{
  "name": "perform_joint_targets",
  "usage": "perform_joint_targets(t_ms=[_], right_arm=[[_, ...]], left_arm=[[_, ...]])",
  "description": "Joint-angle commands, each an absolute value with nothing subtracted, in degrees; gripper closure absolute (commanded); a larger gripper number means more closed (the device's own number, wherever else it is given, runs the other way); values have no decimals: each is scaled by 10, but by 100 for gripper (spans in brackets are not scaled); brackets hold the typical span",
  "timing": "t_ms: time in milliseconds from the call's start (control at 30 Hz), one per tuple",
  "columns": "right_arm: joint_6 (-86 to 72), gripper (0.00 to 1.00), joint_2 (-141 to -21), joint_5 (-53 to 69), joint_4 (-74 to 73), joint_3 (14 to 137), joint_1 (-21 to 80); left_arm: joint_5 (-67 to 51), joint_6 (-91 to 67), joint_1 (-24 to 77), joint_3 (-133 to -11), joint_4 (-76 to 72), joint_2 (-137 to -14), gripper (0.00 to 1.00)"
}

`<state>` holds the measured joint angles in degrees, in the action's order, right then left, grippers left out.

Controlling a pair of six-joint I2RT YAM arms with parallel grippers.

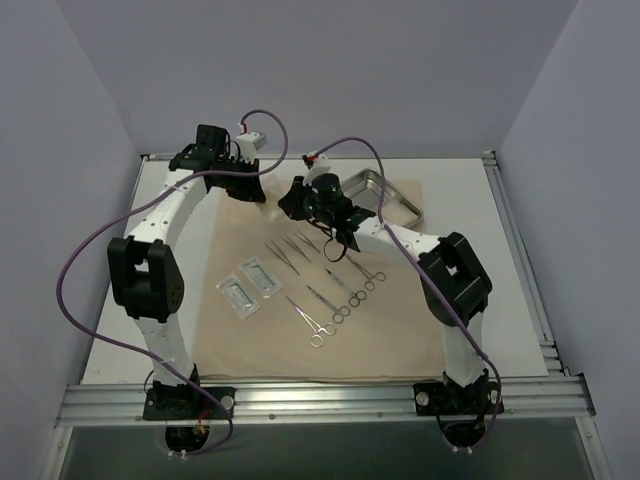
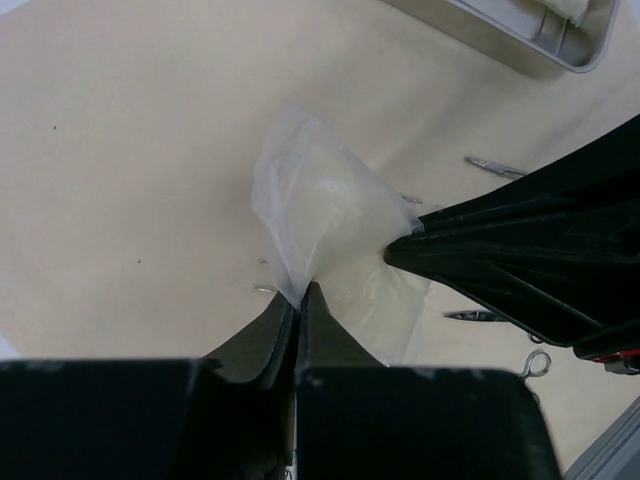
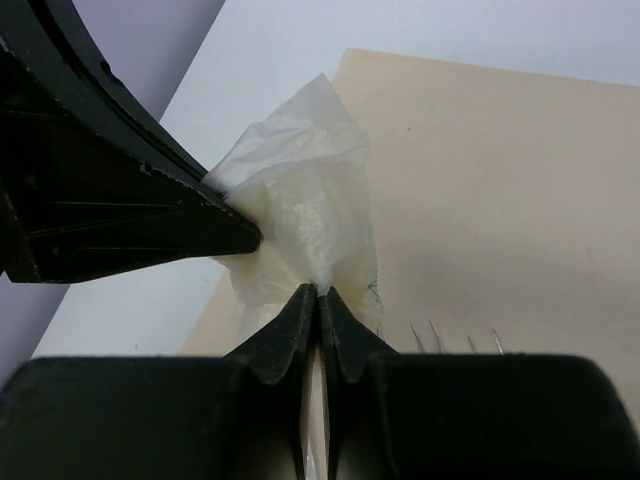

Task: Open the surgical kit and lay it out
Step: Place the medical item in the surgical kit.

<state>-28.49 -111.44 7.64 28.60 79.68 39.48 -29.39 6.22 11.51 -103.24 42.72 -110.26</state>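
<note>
Beige cloth (image 1: 400, 330) lies spread flat on the table, with the steel tray (image 1: 385, 192) at its far right corner, tweezers (image 1: 285, 255) and ring-handled clamps (image 1: 345, 300) across its middle and two clear packets (image 1: 250, 282) toward its left edge, so unwrapping and most of the laying out look done. What seems left is the clear pouch (image 2: 320, 215) of white stuff, probably gauze, held in the air over the cloth's far edge. Left claw (image 2: 298, 300) is clenched tight on that pouch and right claw (image 3: 318, 295) is opening at its opposite edge, apparently to let go of it.

Tan cloth (image 1: 250, 345) is lying flat, bearing a steel tray (image 1: 392, 196), tweezers (image 1: 284, 255), clamps (image 1: 330, 305) and two packets (image 1: 262, 276); a clear pouch (image 2: 330, 210) is hanging pinched above it.
</note>
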Motion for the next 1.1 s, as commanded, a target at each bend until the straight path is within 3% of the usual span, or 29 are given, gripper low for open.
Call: perform_joint_targets(t_ms=[0, 33, 167, 400, 733, 1067], right_arm=[[-295, 98, -1150, 123, 302, 838, 396], [-289, 83, -1159, 133, 279, 858, 396], [-272, 65, -1184, 139, 229, 896, 394], [-250, 61, -1163, 133, 206, 889, 375], [-235, 60, -1122, 124, 191, 858, 330], [-166, 55, -1079, 63, 98, 859, 258]], left_arm=[[-282, 79, 87, -1017, 416, -1104, 98], [-272, 83, 81, -1013, 411, -1108, 98], [-266, 121, 45, -1014, 415, -1140, 98], [-310, 193, 3, -1077, 499, -1244, 98], [-299, 254, -15, -1090, 518, -1296, 97], [-289, 238, -14, -1096, 499, -1301, 72]])
